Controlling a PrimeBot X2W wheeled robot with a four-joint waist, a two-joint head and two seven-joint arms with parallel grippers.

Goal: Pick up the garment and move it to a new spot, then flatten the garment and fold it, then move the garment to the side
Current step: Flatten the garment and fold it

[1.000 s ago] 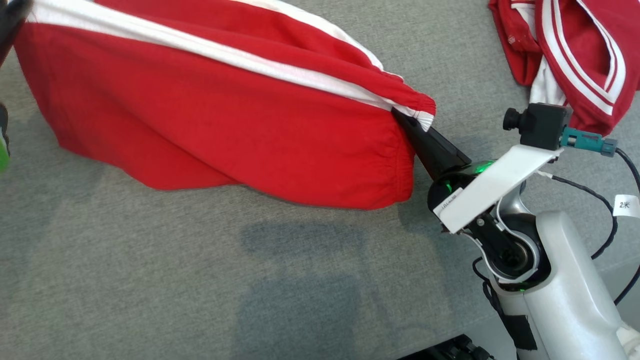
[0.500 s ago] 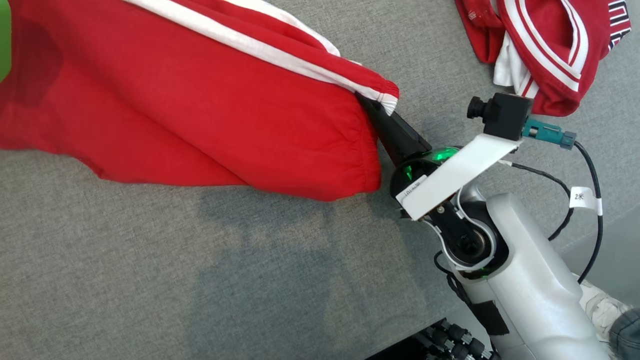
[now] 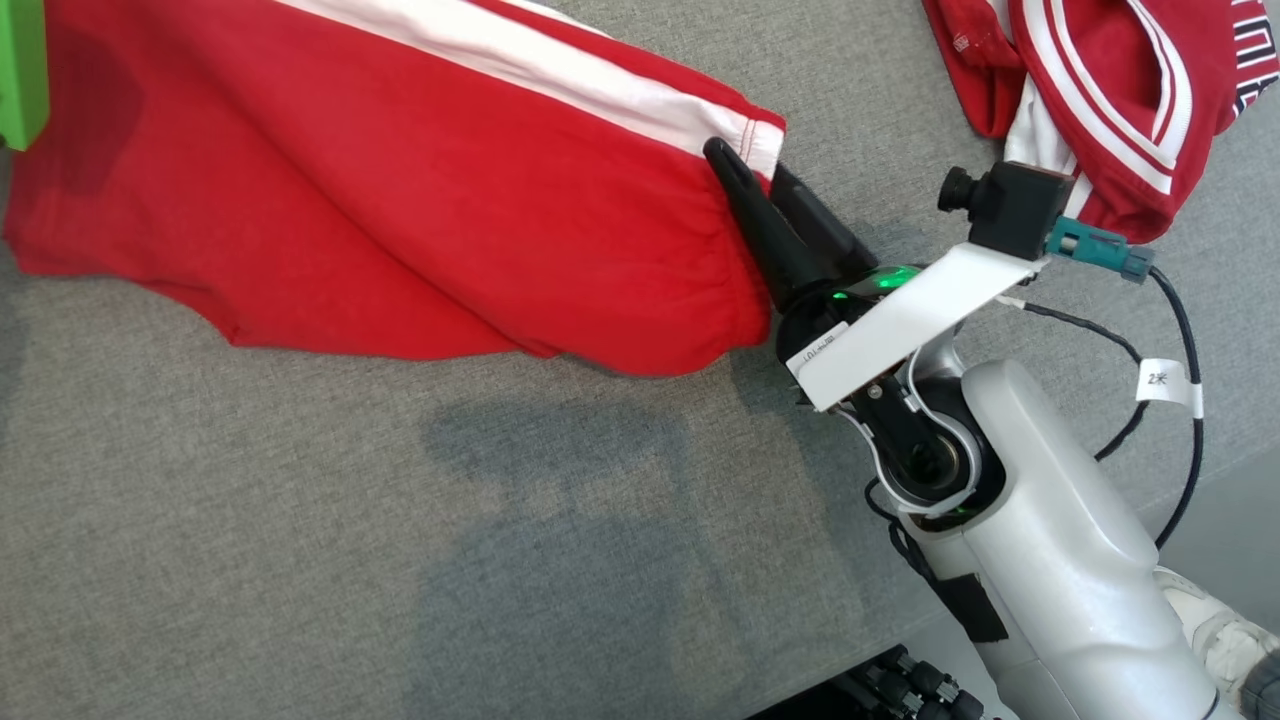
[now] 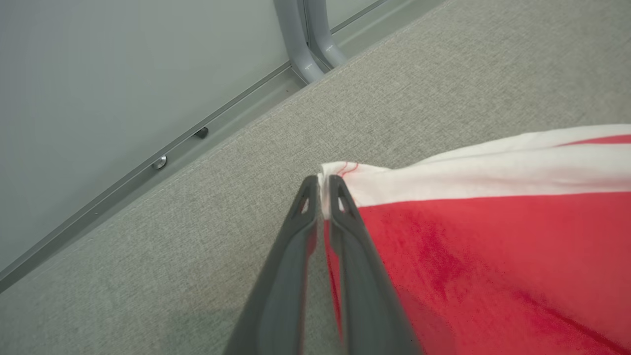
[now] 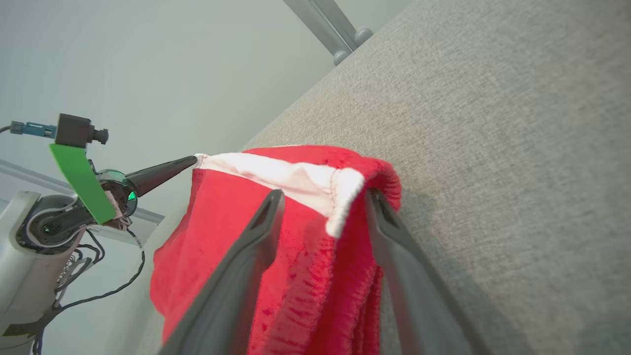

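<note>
Red cloth: the red knit garment with a white side stripe [image 3: 400,200] lay stretched across the grey woven tabletop [image 3: 500,550]. It ran from 9 to 1 o'clock in the head view.
Cuff: the gathered elastic cuff [image 5: 345,192] formed the garment's 3 o'clock end and slumped onto the tabletop.
Left gripper [image 4: 323,185]: its fingers were pinched tight on the white-striped corner at the end opposite the cuff.
Right gripper [image 3: 745,162]: its fingers stood moderately parted on either side of the cuff. The cloth sat loose between them and neither finger pressed it.
Bystander: a crumpled red-and-white striped second garment [image 3: 1100,90] lay at 1 o'clock, well apart from the work.
Step in hand: this looked like the close of the move to a new spot, with the cuff end set down and the other corner held.
Next move: the right gripper would likely need to back away toward 4 o'clock without snagging the cuff. The left would need to lay its corner down. Smoothing could then begin, since the lower edge at 6 o'clock was rumpled.
</note>
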